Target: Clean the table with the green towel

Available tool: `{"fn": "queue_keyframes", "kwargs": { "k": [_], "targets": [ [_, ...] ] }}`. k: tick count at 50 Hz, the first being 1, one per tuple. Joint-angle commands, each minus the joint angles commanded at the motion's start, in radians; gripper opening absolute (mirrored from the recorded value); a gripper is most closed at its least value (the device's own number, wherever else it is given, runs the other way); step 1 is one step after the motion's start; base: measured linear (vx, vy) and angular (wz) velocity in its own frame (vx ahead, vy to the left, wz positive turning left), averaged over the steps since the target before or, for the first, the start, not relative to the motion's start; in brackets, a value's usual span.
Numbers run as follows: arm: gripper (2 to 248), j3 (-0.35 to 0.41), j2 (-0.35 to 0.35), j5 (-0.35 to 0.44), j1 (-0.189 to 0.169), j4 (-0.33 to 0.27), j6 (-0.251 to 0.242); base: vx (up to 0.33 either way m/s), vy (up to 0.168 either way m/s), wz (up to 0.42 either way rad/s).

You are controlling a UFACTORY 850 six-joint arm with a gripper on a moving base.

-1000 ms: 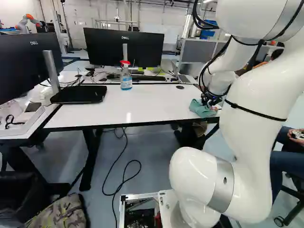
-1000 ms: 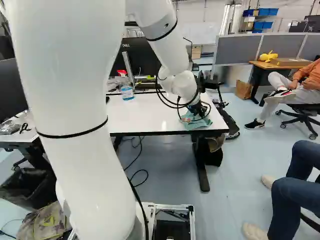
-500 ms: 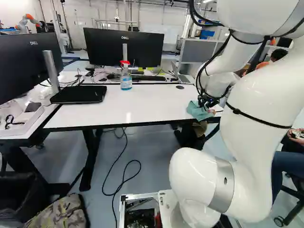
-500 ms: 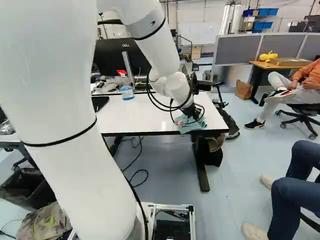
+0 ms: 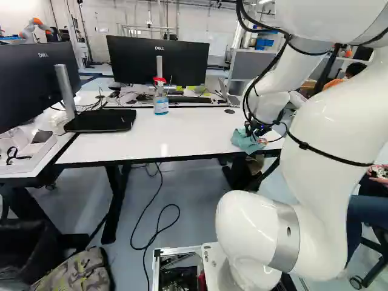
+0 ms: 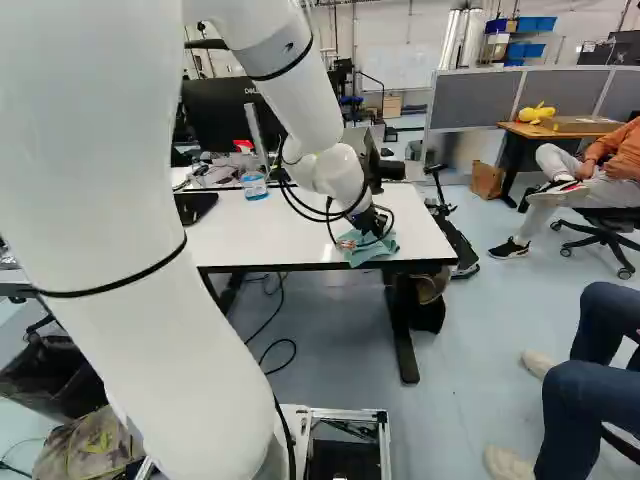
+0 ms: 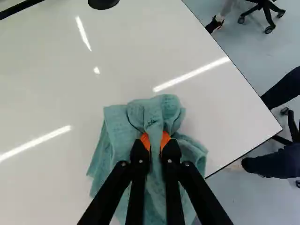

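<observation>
At the near right part of the white table [image 5: 182, 132], in the left base view, my gripper [image 5: 257, 132] is low over the tabletop with the green towel [image 5: 244, 141] under it. The right base view shows the towel [image 6: 372, 250] close to the table's near edge. In the wrist view, both orange-padded fingers of the gripper [image 7: 155, 143] pinch a fold of the bunched towel [image 7: 161, 112]; the rest of the cloth spreads on the tabletop around and beneath them.
A spray bottle [image 5: 160, 97] with a red head stands toward the table's far side, before a monitor [image 5: 159, 59]. Another monitor [image 5: 37, 82] is at the left. Behind the table's right end is a grey partition [image 6: 560, 92]. Another robot [image 5: 35, 29] stands far back.
My arm has swung leftward in both base views, and the gripped towel has slid left along the near part of the tabletop with it. The base has not moved.
</observation>
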Motion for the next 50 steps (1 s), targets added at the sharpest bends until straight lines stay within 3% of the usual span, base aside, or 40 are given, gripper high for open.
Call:
{"fn": "queue_keyframes", "kwargs": {
  "k": [34,50],
  "targets": [
    [43,-0.154,-0.134,0.0,0.06,0.0,0.0,0.0,0.0,0.0],
    [43,-0.226,-0.193,0.0,0.048,0.0,0.0,0.0,0.0,0.0]
  ]
}}
